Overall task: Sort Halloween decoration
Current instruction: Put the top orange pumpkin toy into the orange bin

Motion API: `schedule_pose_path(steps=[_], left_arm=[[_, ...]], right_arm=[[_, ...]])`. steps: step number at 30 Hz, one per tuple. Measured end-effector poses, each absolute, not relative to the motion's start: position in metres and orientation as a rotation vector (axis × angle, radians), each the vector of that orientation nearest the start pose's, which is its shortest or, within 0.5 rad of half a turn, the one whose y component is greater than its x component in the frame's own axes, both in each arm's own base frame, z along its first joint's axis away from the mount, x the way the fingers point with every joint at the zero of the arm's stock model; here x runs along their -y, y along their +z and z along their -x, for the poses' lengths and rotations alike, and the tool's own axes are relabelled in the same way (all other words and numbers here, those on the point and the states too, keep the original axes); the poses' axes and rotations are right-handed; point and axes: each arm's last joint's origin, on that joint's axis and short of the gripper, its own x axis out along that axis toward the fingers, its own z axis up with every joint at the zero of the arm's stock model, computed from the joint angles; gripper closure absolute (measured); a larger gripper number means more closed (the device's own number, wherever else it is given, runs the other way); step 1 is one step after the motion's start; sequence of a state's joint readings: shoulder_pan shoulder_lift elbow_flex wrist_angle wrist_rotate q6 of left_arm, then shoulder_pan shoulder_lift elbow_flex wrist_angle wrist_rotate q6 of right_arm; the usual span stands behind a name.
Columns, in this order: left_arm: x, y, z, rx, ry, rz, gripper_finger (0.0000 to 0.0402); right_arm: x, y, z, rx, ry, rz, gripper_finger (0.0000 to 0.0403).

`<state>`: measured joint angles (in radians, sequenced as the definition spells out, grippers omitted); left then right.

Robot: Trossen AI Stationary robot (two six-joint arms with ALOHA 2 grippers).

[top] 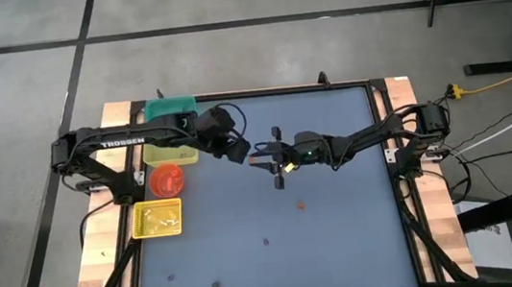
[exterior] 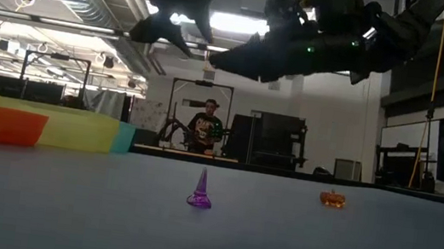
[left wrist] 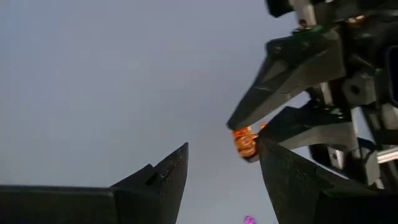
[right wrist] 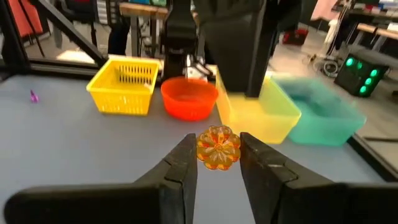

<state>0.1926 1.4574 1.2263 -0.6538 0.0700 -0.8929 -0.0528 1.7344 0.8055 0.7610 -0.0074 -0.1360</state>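
At frame centre, above the table, the right gripper (right wrist: 214, 163) pinches a round orange pumpkin trinket (right wrist: 218, 147) between its fingertips, arm stretched level from the right. The left gripper (left wrist: 217, 168), fingers partly open, faces it just beside. Behind, at left, stand the yellow basket (right wrist: 123, 84), red bowl (right wrist: 188, 99), yellow bin (right wrist: 261, 115) and teal bin (right wrist: 323, 118). Open tabletop (top: 344, 240) fills the lower frame, bearing a purple cone trinket (exterior: 200, 190).

- Left arm (top: 130, 138): dark links, white "TROSSEN" lettering along the upper link.
- Right arm (top: 371, 137): dark, green light at nine o'clock end.
- Fingers (right wrist: 171, 180): black, wedge-shaped.
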Motion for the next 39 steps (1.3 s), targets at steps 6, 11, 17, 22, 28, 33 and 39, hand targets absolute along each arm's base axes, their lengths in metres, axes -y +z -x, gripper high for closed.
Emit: schedule_pose_path(steps=[6,11,17,22,28,33,39], left_arm=[[-0.048,0.295,-0.302,-0.751,0.479,0.953,0.0221],[-0.045,0.298,-0.306,-0.7,0.467,0.939,0.0221],[-0.046,0.301,-0.309,-0.658,0.451,0.939,0.0221],[-0.046,0.301,-0.309,-0.649,0.467,0.934,0.0221],[-0.046,0.301,-0.309,-0.649,0.467,0.934,0.0221],[-0.046,0.301,-0.309,-0.649,0.468,0.933,0.0221],[-0.046,0.301,-0.309,-0.649,0.468,0.933,0.0221]], right_arm=[[0.018,0.197,-0.354,-0.076,-0.041,0.134,0.0299],[0.018,0.201,-0.354,-0.04,-0.043,0.135,0.0299],[0.018,0.201,-0.354,-0.04,-0.043,0.135,0.0299],[0.018,0.201,-0.354,-0.037,-0.043,0.135,0.0299],[0.018,0.203,-0.354,-0.02,-0.044,0.136,0.0299],[0.018,0.206,-0.354,0.01,-0.046,0.137,0.0299],[0.019,0.206,-0.354,0.012,-0.046,0.137,0.0299]])
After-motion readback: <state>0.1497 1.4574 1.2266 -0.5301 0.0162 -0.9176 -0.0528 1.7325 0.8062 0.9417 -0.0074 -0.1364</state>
